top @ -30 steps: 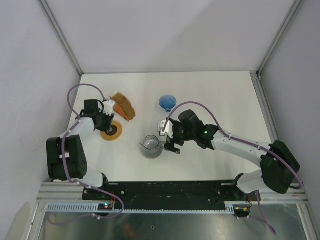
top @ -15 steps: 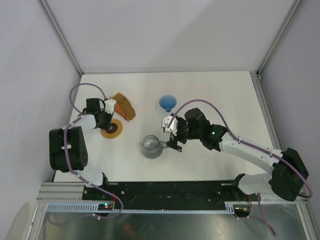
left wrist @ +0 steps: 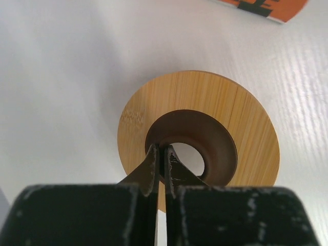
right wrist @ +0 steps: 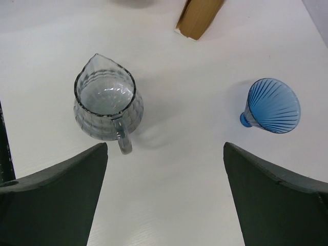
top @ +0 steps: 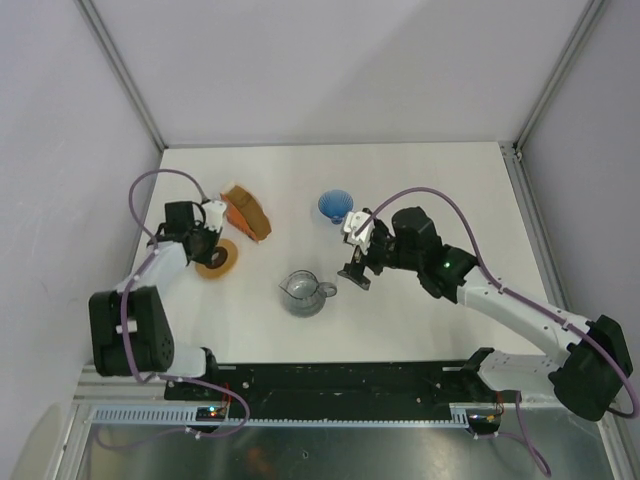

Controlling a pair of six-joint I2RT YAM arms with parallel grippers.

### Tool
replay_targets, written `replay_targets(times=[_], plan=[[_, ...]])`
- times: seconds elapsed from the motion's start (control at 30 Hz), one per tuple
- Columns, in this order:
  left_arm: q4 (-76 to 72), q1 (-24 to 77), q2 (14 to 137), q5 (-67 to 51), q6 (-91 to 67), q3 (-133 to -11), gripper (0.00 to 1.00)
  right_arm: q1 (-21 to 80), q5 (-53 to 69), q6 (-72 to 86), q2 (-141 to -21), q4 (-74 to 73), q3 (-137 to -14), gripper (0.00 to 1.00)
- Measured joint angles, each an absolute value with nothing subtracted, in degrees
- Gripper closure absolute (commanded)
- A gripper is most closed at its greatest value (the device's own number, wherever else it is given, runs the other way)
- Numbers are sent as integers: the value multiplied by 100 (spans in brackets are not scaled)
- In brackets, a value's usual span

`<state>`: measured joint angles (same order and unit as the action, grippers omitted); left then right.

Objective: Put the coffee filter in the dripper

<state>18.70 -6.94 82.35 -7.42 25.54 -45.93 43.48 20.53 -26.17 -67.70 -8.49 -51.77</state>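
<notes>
The blue ribbed dripper [top: 336, 206] lies tilted on the white table, far of centre. In the right wrist view the dripper [right wrist: 271, 106] has its wide mouth turned toward the camera. No loose paper coffee filter shows; only the orange packet of tan papers [top: 247, 212] is in view, its end also in the right wrist view [right wrist: 200, 18]. My right gripper [top: 356, 272] is open and empty [right wrist: 164, 205], between the carafe and the dripper. My left gripper [top: 205, 246] is shut [left wrist: 159, 151] on the inner rim of the wooden ring [left wrist: 205, 97].
A clear glass carafe [top: 302, 292] stands upright near the middle, its handle toward my right gripper [right wrist: 107, 105]. The wooden ring [top: 220, 259] lies at the left, just near of the packet. Grey walls close in the table's left, right and far edges.
My right gripper has drawn back from the carafe's handle, moving right and farther away. My left gripper has closed on the ring.
</notes>
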Motion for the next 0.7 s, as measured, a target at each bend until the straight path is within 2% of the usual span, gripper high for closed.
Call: replay_targets(times=[0.3,0.7], plan=[[2980,-388,7135,-982,2598,-4888,100,4152,2032,-2373,-6748,-733,-5177,1],[4397,2947,7144,-740,2477,-6143,100,3907,2005,-2051,-6735,-701,-5177,1]])
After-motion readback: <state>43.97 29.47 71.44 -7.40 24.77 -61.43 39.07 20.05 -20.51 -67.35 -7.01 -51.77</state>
